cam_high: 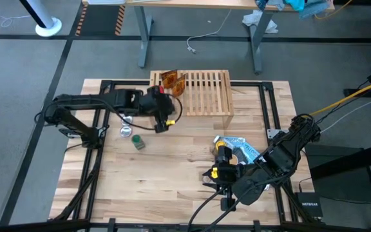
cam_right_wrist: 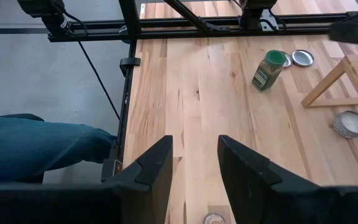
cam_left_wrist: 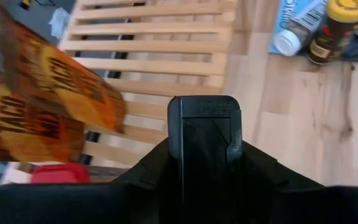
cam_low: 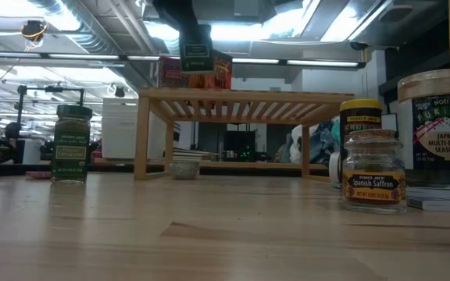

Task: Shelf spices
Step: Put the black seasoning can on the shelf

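Shelf (cam_high: pixel 201 91) stands at the table's far edge, orange packets (cam_high: pixel 172 82) on its left end. Left gripper (cam_left_wrist: pixel 204 130) hovers by that end, pinching a dark square tin (cam_left_wrist: pixel 205 121) that hides the fingertips. Right gripper (cam_right_wrist: pixel 194 165) waits near the front right, fingers spread and empty. Green-capped jar (cam_high: pixel 138 142) stands apart on the wood; saffron jar (cam_low: pixel 374 172) is partly cut off in the wrist view.

The shelf (cam_high: pixel 201 90) is pale bare wood. The tabletop (cam_high: pixel 166 180) is smooth wood. The orange packets (cam_left_wrist: pixel 48 93) look shiny.
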